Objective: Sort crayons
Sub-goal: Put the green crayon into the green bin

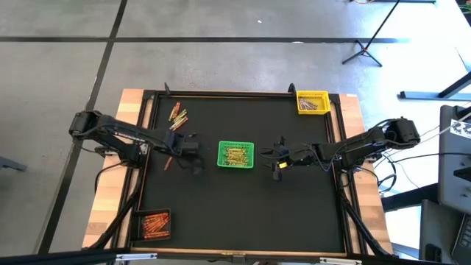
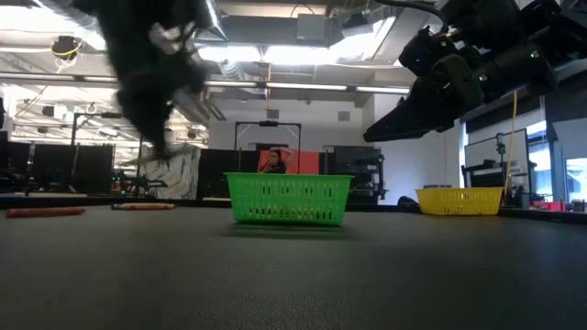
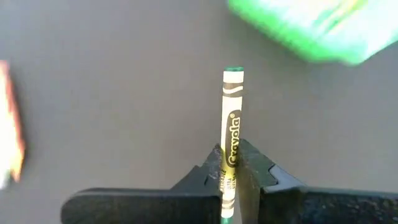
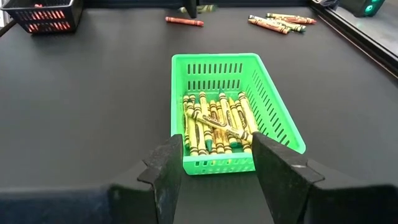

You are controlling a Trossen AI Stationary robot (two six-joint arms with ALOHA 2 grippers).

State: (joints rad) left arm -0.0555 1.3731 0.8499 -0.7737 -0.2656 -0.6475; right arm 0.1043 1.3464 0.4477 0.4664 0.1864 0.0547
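- Your left gripper (image 3: 231, 177) is clamped on 1 green crayon (image 3: 231, 124), which sticks out straight ahead of the fingers; most of its length is past the grip, so it could pivot or slide if you swing fast.
- That crayon hangs above the black table (image 1: 243, 213), left of its middle, with the green basket (image 1: 236, 154) just beside it toward the centre.
- If you let go early, I judge the crayon lands on the mat short of the basket rim and rolls.
- The basket already holds many green crayons (image 4: 214, 121) lying mostly lengthwise; a crayon dropped tip-first could prop on them and tip over the low wall.
- 1 red crayon (image 1: 168, 163) lies on the table just beside your left gripper; a low pass could knock it away.
- More loose crayons (image 1: 178, 114) lie near the far edge, toward the left corner, well apart from the basket.
- Your right gripper (image 4: 214, 165) waits on the other side of the green basket, fingers apart and holding nothing; both arms crowd the same basket, so a wide reach risks a bump.
- The yellow basket (image 1: 313, 102) sits at the far right corner, the black basket (image 1: 154, 225) at the near left corner.
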